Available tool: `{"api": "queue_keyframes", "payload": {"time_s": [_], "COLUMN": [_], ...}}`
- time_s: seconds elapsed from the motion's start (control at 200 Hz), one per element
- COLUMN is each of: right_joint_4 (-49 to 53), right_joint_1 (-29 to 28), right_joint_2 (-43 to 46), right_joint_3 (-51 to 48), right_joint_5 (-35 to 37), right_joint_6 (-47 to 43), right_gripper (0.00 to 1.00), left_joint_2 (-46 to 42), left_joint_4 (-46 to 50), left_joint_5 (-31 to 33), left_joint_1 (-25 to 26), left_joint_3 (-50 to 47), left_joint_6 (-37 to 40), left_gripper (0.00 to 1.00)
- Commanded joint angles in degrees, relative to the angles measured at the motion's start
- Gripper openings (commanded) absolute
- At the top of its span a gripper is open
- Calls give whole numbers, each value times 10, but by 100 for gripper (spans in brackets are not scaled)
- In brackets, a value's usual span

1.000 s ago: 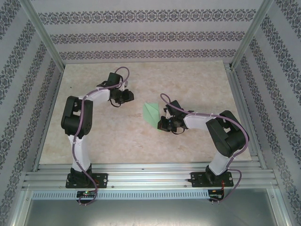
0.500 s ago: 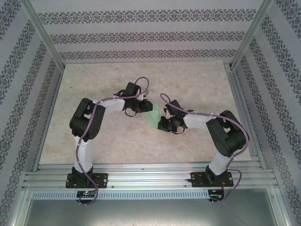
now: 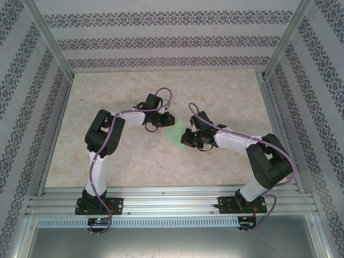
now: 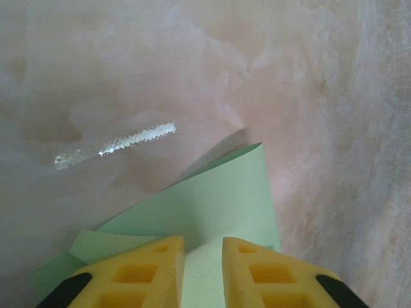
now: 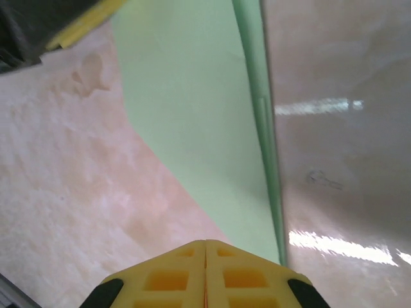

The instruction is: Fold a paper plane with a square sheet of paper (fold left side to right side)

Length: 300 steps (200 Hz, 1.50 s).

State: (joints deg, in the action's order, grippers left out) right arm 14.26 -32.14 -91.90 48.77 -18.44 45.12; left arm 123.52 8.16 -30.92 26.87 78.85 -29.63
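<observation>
Paper plane, half folded from pale green paper, lies in the middle of the table between both arms. We see the right gripper with fingers pressed together at its narrow point, raised clear of the table. The left gripper has fingers slightly apart astride the opposite edge, where a flap stands raised, probably for folding across; we cannot tell whether it grips.
</observation>
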Motion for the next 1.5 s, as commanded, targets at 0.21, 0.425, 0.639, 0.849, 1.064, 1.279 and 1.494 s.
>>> {"api": "queue_keyframes", "payload": {"time_s": [0.21, 0.425, 0.639, 0.849, 1.064, 1.279, 1.494], "right_joint_4": [-12, 29, 26, 12, 49, 58, 60], "right_joint_1": [-18, -19, -19, -20, -35, -35, -25], "right_joint_2": [-120, -155, -126, -72, -34, 7, 78], "right_joint_3": [110, 115, 46, -36, -86, -138, -128], "right_joint_5": [39, 70, 70, 63, 62, 60, 47], "right_joint_6": [58, 53, 60, 78, 68, 69, 16], "right_gripper": [5, 4, 4, 4, 3, 3, 10], "left_joint_2": [17, 21, 22, 24, 26, 25, -1], "left_joint_4": [1, 11, 25, 29, 38, 44, 47], "left_joint_5": [24, 32, 42, 44, 46, 46, 22], "left_joint_1": [6, 6, 6, 6, 5, 6, 5], "left_joint_3": [-40, -35, -27, -22, -13, -5, 0], "left_joint_6": [6, 11, 19, 20, 25, 27, 24], "left_gripper": [24, 24, 24, 24, 24, 24, 28]}}
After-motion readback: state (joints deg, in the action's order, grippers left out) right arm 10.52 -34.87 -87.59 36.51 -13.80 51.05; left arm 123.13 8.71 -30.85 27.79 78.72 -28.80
